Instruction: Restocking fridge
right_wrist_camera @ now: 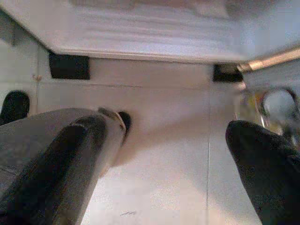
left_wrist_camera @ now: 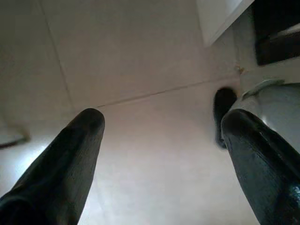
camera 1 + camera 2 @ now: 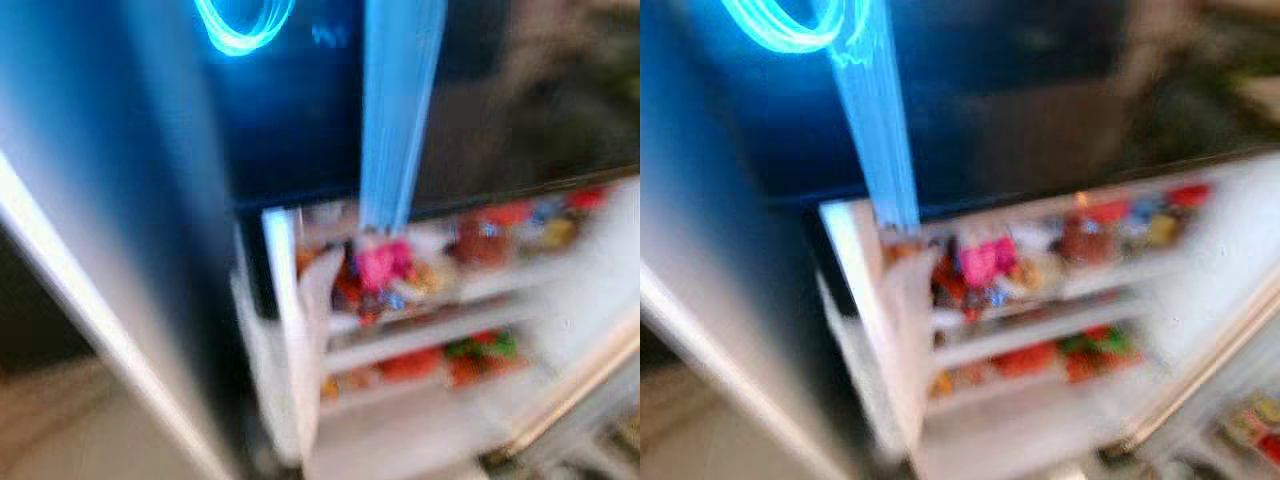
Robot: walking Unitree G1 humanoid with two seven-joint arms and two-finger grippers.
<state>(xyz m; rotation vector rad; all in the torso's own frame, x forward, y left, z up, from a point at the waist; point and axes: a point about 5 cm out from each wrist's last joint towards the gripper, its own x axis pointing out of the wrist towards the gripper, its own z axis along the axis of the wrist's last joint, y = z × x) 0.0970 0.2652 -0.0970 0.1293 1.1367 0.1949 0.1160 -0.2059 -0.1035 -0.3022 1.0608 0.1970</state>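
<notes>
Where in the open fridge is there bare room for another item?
The bottom of the fridge's inside looks bare, below the red and green items. The top shelf, with the pink package and red jar, is crowded, and the middle shelf is mostly taken. Blur hides detail. Both grippers hang open over the floor.

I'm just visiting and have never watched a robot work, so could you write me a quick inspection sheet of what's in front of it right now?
Surface: pale tiled floor under both hanging arms.
Job's things: open fridge, its white shelves stocked with red, pink, green and yellow items; the head views are too blurred to name them.
Clutter: a round, shiny object by the floor, too blurred to identify.
Grippers: left gripper open, holding nothing, pointed at the floor; right gripper open, holding nothing, below the fridge's bottom edge.
Cables: nothing seen.
Surroundings: dark fridge front with a glowing blue ring and a blue light streak.
</notes>
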